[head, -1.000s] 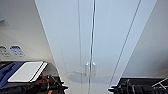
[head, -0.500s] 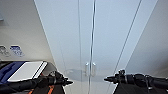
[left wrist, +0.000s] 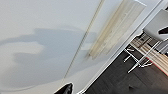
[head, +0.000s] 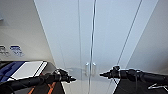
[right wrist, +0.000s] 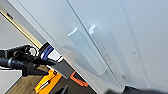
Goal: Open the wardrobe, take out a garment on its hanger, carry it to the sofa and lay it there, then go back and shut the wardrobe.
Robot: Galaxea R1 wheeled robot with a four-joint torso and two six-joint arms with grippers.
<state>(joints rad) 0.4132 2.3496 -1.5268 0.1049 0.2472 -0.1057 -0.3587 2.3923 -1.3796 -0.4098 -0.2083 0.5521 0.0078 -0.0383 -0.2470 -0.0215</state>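
Note:
The white wardrobe (head: pixel 110 37) stands right in front of me with both doors shut, and the garment and its hanger are hidden. Its two small vertical handles (head: pixel 90 69) sit side by side at the middle seam; they show large in the right wrist view as the handles (right wrist: pixel 96 51). My left gripper (head: pixel 71 79) reaches in from the left, a little below and left of the handles. My right gripper (head: pixel 102 74) reaches in from the right, level with their lower ends. Neither touches a handle. The door face (left wrist: pixel 50 37) also shows in the left wrist view.
A blue and white object (head: pixel 23 70) lies low at the left by the grey wall (head: pixel 17 30). Orange things (right wrist: pixel 47 81) lie on the dark floor below my left arm. A white metal frame (left wrist: pixel 140 60) stands on the dark floor beside the wardrobe.
Both arms have come up and inward, so the two grippers now stand closer to the handles than a second ago. The doors have not moved.

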